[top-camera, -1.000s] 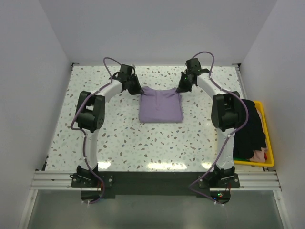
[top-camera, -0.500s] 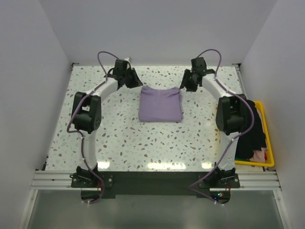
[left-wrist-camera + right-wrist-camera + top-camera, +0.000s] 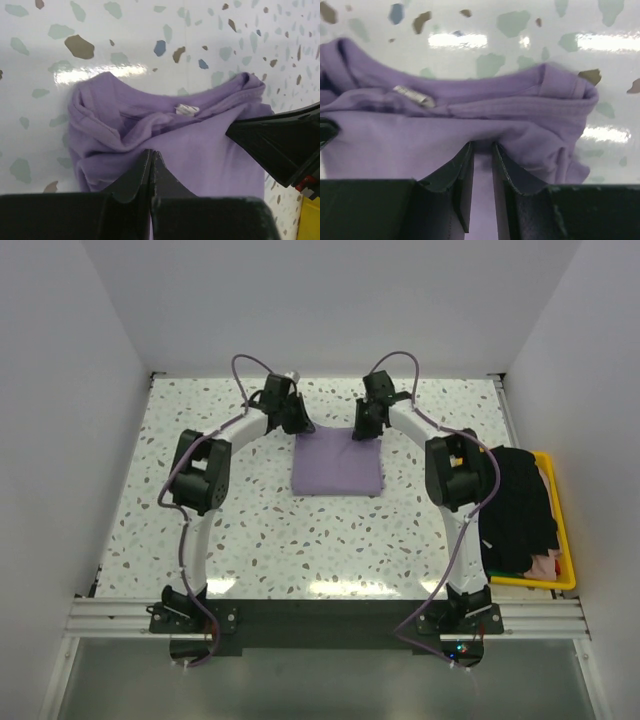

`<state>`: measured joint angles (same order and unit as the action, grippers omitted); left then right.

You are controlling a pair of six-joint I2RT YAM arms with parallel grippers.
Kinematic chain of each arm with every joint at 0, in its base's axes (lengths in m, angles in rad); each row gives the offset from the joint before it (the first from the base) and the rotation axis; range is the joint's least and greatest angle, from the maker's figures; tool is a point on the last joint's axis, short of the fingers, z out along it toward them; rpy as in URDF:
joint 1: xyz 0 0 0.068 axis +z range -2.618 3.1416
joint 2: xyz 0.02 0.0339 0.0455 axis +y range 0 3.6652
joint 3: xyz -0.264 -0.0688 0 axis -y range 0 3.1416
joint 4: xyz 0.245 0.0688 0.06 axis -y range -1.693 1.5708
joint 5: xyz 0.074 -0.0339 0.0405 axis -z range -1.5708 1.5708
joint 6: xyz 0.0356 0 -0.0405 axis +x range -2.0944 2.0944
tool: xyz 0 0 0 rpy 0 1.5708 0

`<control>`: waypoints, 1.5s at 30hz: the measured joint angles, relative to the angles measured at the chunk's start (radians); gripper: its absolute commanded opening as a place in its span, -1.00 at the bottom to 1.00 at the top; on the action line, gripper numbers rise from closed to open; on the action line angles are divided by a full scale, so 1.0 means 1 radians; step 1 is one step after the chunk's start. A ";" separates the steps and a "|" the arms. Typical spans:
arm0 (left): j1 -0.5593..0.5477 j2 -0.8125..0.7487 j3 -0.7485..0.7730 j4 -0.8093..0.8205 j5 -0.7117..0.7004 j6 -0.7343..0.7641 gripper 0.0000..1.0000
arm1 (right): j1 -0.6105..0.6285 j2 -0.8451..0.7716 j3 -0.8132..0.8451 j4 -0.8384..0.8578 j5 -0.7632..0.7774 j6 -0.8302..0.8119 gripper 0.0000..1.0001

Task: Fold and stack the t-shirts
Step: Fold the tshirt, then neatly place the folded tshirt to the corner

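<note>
- The light purple t-shirt lies folded in a neat block on the speckled bench, at the middle and toward the far side.
- Its neck end points to the far wall, and a small white label sits just inside the neck.
- The cloth by the neck is bunched into soft folds. The near part lies flat.
- The left pincer is at the far left corner of the shirt. Its two fingers are pressed tight together, with the tips right on the purple cloth.
- I cannot tell if any cloth is caught between those tips.
- The right pincer is at the far right corner of the shirt, close to the left one.
- Its fingers stand a little apart — purple cloth shows in the thin gap, and the cloth puckers around the tips. I cannot tell if it is being squeezed.
- Both arms curve in from the sides, so the two pincers meet over the neck end.
- The black t-shirt is well off to the right, heaped in a yellow bin at the bench's right edge.
- It spills over the bin's left rim, and a bit of pink cloth peeks out at the near end.
</note>
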<state>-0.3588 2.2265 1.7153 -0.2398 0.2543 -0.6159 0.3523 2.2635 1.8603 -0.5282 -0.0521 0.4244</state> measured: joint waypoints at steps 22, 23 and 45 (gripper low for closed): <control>0.060 0.120 0.090 0.014 0.063 0.009 0.13 | -0.175 0.065 0.042 0.017 -0.176 0.031 -0.05; 0.065 0.114 0.090 0.014 0.068 0.011 0.20 | -0.177 0.060 0.039 0.014 -0.175 0.031 -0.01; 0.107 -0.192 -0.152 -0.083 0.122 0.163 0.46 | -0.085 -0.319 -0.346 -0.018 -0.021 0.024 -0.07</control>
<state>-0.2516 2.0346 1.5631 -0.3229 0.3759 -0.4530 0.2672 1.9446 1.5146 -0.5465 -0.0727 0.4488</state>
